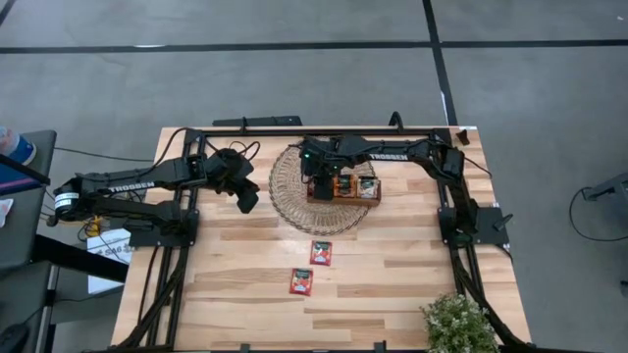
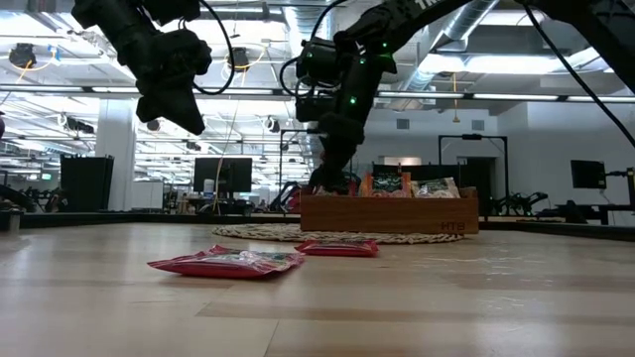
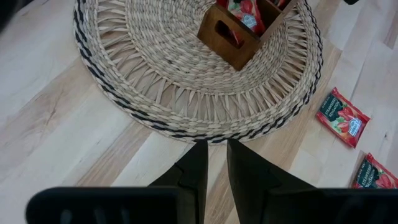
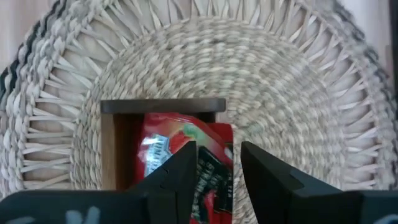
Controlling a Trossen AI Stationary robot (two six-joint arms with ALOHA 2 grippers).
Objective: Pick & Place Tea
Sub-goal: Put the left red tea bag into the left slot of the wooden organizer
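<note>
The brown wooden tray stands on a round woven mat at the table's far middle. Its compartments hold sachets, some pale. My right gripper is open and points down into the tray's left end compartment, with a red sachet under its fingers. Two more red sachets lie flat on the bare wood nearer the front. My left gripper hovers left of the mat, high above the table, its fingers a narrow gap apart and holding nothing. My right gripper comes from above, pointing down, with one finger over the red sachet's dark label end inside the compartment. Whether the fingers touch the sachet, I cannot tell.
A potted plant stands at the table's near right corner. The arms' black frame runs along the left, right and far edges. Bare wood lies around the two loose sachets in the middle and front.
</note>
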